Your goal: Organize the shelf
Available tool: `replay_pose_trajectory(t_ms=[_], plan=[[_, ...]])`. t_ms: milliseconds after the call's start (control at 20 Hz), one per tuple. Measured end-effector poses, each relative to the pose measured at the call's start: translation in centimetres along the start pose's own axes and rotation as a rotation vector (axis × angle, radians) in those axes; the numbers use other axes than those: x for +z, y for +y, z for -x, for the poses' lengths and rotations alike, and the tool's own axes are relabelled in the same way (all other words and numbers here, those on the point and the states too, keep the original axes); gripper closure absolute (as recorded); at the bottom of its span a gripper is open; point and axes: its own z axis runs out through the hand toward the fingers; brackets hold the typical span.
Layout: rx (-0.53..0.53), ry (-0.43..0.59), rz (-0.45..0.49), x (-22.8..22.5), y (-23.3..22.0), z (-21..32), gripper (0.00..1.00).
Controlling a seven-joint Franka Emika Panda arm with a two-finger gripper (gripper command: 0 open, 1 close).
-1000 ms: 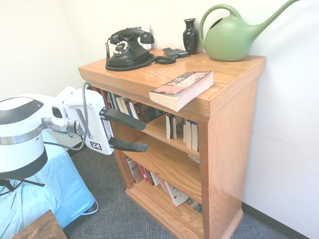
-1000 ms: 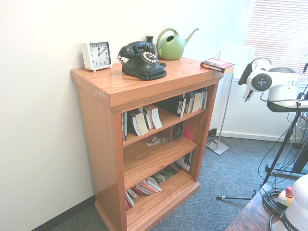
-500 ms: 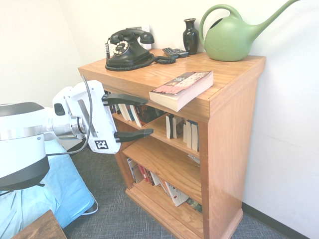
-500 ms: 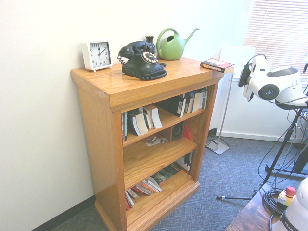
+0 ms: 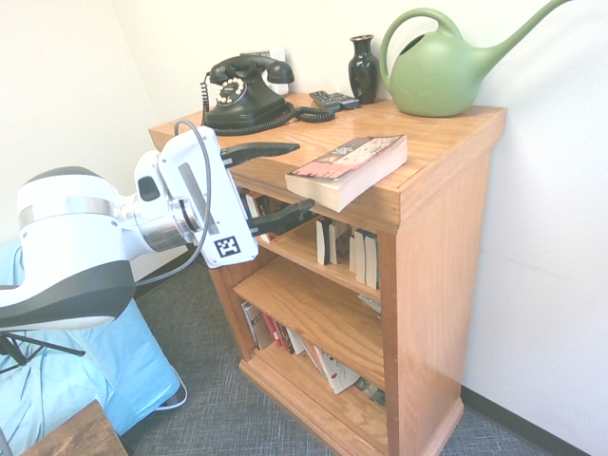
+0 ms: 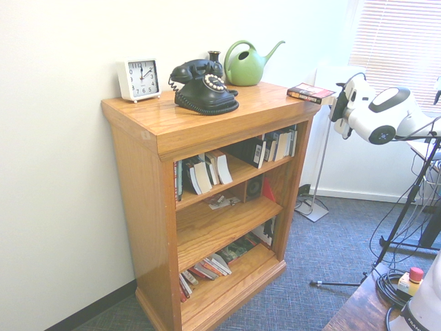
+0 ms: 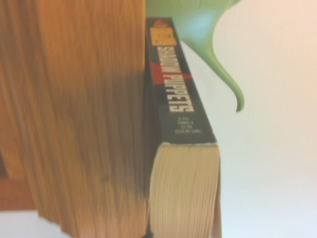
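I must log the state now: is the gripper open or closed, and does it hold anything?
Gripper: open and empty, level, at the front edge of the shelf top, facing the book.

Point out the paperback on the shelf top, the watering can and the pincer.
paperback [image 5: 347,160], first exterior view, front cover.
watering can [image 5: 439,84], first exterior view, body.
pincer [image 5: 299,180], first exterior view, between fingertips.
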Motion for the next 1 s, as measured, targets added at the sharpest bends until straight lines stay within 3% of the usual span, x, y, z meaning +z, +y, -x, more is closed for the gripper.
replay_pose_trajectory(t_ms=[450,1000], plan=[[-0.007,-0.048,-0.025,2.9,-0.3,1.9,0.0],[-0.001,-0.023,-0.056,4.0,-2.1,0.3,0.0]])
